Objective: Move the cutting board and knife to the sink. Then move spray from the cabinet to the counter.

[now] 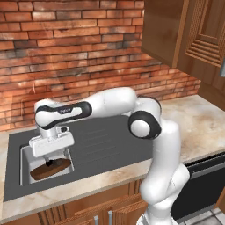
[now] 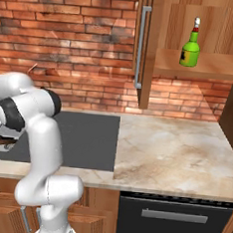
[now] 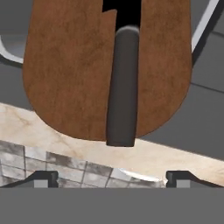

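Fingers (image 3: 46,177) apart (brown oval cutting board (image 3: 70,70))

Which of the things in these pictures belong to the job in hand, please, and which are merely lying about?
Belonging to the job:
cutting board in the sink
knife lying on the board
spray on the cabinet shelf
counter
gripper, fingers open

Just lying about:
dishwasher under the counter
brick wall
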You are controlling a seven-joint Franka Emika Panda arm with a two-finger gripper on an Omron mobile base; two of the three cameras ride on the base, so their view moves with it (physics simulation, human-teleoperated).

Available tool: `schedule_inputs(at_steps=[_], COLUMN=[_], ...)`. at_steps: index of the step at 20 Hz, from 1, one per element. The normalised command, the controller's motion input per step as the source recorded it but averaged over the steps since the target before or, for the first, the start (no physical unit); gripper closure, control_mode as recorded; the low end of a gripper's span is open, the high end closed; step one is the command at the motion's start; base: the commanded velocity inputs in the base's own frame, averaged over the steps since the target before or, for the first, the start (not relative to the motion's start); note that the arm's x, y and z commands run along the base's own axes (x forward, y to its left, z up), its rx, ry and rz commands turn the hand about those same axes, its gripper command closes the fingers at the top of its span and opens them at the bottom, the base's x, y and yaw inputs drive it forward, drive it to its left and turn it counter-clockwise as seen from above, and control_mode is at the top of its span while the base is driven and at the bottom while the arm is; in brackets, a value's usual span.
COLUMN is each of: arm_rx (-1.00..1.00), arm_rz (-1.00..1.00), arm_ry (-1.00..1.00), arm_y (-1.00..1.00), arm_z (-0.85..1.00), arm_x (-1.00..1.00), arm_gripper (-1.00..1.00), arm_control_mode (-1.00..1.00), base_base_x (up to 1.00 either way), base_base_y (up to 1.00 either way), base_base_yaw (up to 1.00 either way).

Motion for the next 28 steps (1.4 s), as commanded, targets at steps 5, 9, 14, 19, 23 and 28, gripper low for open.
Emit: schedule_inputs(at_steps=[5, 9, 14, 19, 23, 28], arm_rx=[0.06, 0.09, 0.15, 0.21, 0.18, 0.13], arm_rz=[0.00, 0.00, -0.03, -0.03, -0.01, 0.00], arm_ry=[-0.15, -0.15, -0.18, -0.23, -0.26, -0.28], arm_y=[-0.32, -0.47, -0.60, -0.70, -0.75, -0.70], arm_z=[0.43, 0.41, 0.34, 0.32, 0.18, 0.00], arm_x=[-0.40, -0.38, -0.34, -0.42, -0.54, -0.66], arm_gripper=[-1.00, -1.00, -1.00, -1.00, -1.00, -1.00], arm_control_mode=[-1.00, -1.00, -1.00, -1.00, -1.00, -1.00], base_base_x=[0.00, 0.00, 0.00, 0.00, 0.00, 0.00], base_base_y=[0.00, 0.00, 0.00, 0.00, 0.00, 0.00], base_base_yaw=[0.00, 0.00, 0.00, 0.00, 0.00, 0.00])
